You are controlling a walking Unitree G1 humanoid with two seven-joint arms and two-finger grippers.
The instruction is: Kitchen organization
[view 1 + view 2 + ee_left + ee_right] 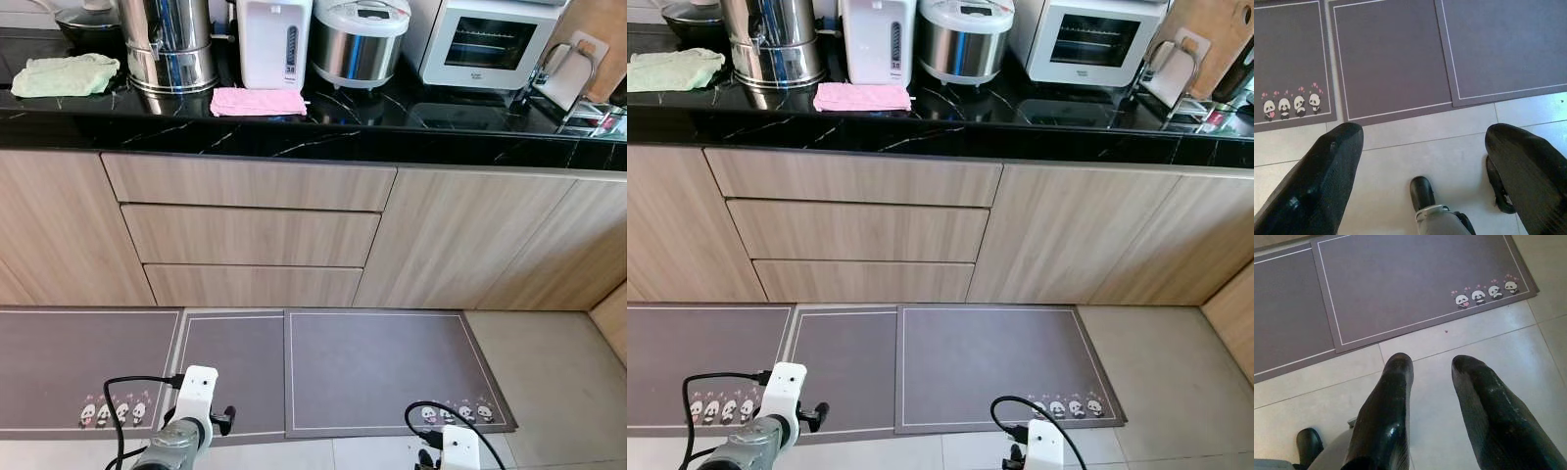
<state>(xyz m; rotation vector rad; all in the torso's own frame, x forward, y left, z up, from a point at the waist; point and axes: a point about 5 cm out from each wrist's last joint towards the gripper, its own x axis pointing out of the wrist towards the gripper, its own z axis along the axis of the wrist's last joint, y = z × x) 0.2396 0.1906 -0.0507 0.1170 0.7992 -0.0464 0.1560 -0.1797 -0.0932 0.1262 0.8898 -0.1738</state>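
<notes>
Left wrist view looks down past the left gripper (1422, 152), fingers spread wide above pale floor tiles (1400, 147). Its partner, the right gripper (1432, 382), hangs low with fingers parted a little. Just beyond lie grey mats (372, 367) edged with small pandas. Behind them stand wooden drawers (250, 235), all closed. Farthest, on the black countertop (392, 137), rest a pink cloth (258, 101), a green cloth (65, 75), a steel urn (168, 44), a rice cooker (358, 39) and a toaster oven (490, 41).

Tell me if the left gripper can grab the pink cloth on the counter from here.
Probably not yet. The left gripper hangs low over the floor tiles, open, while the pink cloth lies up on the counter beyond the mats.
</notes>
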